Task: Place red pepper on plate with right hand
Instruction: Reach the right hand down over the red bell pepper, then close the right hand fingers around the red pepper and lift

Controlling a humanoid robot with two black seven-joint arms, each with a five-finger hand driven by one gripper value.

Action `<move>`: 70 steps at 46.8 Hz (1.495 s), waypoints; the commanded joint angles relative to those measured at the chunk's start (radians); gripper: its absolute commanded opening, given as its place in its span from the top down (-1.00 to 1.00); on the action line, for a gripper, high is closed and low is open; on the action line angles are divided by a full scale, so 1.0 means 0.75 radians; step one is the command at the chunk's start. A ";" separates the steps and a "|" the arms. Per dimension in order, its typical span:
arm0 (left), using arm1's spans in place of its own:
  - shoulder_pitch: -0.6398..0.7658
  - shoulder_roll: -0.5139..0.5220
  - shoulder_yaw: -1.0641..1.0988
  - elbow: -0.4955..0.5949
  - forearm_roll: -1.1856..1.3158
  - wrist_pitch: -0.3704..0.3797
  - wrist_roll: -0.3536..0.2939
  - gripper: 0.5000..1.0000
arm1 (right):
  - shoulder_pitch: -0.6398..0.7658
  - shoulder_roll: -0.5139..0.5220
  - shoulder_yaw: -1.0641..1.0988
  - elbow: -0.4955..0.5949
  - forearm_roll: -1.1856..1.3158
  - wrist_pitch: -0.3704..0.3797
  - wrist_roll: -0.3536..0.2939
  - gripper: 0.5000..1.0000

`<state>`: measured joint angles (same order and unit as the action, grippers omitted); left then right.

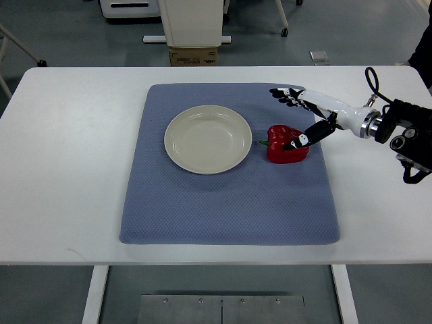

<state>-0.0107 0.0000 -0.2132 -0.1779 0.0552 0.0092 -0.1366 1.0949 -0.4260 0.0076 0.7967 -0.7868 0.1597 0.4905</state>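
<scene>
Right hand [307,118] at the red pepper [286,145], thumb on top, other fingers spread wide, no grip yet; pepper on the mat [229,209] beside the empty plate [208,140], lift and place remain.

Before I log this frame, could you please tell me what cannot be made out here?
- Top view: whether the right hand grips the glossy red bell pepper; the thumb covers the contact.
- The pepper's far side, hidden by its own body.
- The right arm past the picture's right edge.
- The left arm: out of frame.
</scene>
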 commanded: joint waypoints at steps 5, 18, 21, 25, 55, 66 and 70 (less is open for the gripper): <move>0.000 0.000 0.000 0.000 0.000 0.000 0.000 -1.00 | -0.002 0.026 -0.049 -0.003 -0.002 -0.049 -0.002 -0.98; 0.000 0.000 0.000 0.000 0.000 0.000 0.000 -1.00 | 0.015 0.069 -0.141 -0.009 -0.010 -0.104 -0.002 -0.79; 0.000 0.000 0.000 0.000 0.000 0.000 0.000 -1.00 | 0.013 0.077 -0.145 -0.015 -0.010 -0.104 -0.002 -0.72; 0.000 0.000 0.000 0.000 0.000 0.000 0.000 -1.00 | 0.013 0.083 -0.147 -0.027 -0.015 -0.104 -0.004 -0.67; 0.000 0.000 0.000 0.000 0.000 0.000 0.000 -1.00 | 0.013 0.085 -0.194 -0.085 -0.047 -0.104 -0.006 -0.15; 0.000 0.000 0.000 0.000 0.000 0.000 0.000 -1.00 | 0.013 0.083 -0.196 -0.087 -0.047 -0.102 -0.008 0.69; 0.000 0.000 0.000 0.000 0.000 0.000 0.000 -1.00 | 0.013 0.083 -0.196 -0.087 -0.047 -0.102 -0.010 1.00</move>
<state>-0.0108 0.0000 -0.2132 -0.1779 0.0552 0.0092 -0.1365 1.1040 -0.3636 -0.1396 0.7316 -0.8222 0.0823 0.4851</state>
